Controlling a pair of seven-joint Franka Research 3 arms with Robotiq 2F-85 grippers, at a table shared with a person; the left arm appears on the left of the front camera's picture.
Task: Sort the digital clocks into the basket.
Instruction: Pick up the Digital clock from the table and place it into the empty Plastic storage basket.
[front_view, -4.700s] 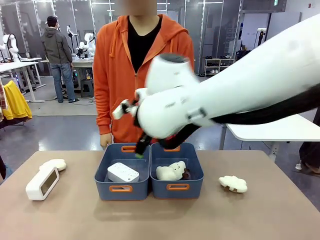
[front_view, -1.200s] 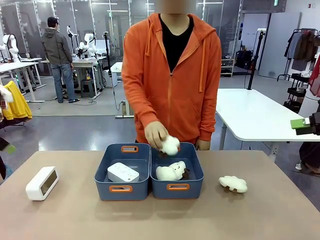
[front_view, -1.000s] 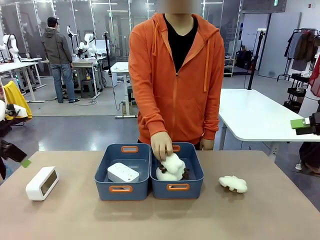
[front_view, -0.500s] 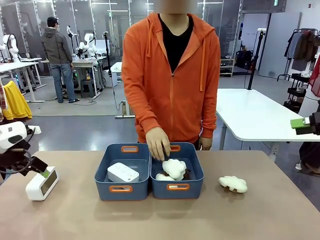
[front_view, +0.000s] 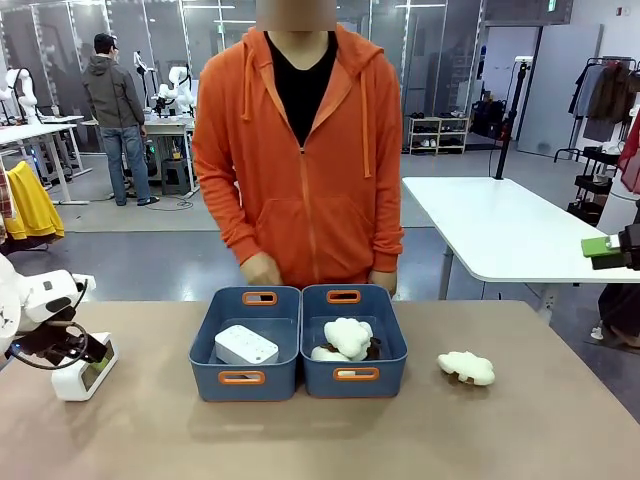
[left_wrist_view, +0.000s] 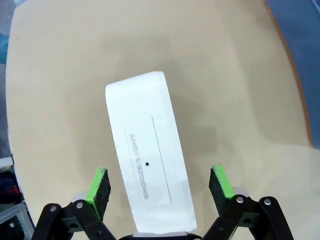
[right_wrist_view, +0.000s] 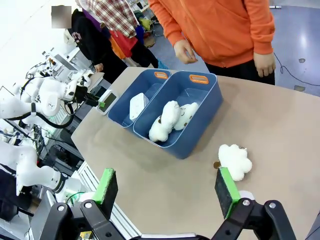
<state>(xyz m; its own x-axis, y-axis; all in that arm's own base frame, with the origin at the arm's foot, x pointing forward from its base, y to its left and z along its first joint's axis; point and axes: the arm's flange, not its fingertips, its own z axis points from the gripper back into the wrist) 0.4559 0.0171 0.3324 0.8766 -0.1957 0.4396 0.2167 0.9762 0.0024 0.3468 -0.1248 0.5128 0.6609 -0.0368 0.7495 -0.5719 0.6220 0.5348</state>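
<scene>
while wide open, left end effector (left_wrist_view: 160, 185) straddles clock (left_wrist_view: 148, 155).

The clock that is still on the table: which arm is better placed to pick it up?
The left. Its open gripper already straddles the clock, while the right gripper hangs open far off.

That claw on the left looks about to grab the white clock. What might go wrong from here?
Two things, I'd guess. The left claw is open with its green pads either side of the clock, but the clock lies slightly askew between them, so it may twist or slip when squeezed. Also, the basket already holds a white box, so the clock could land on top of it and tip.
</scene>
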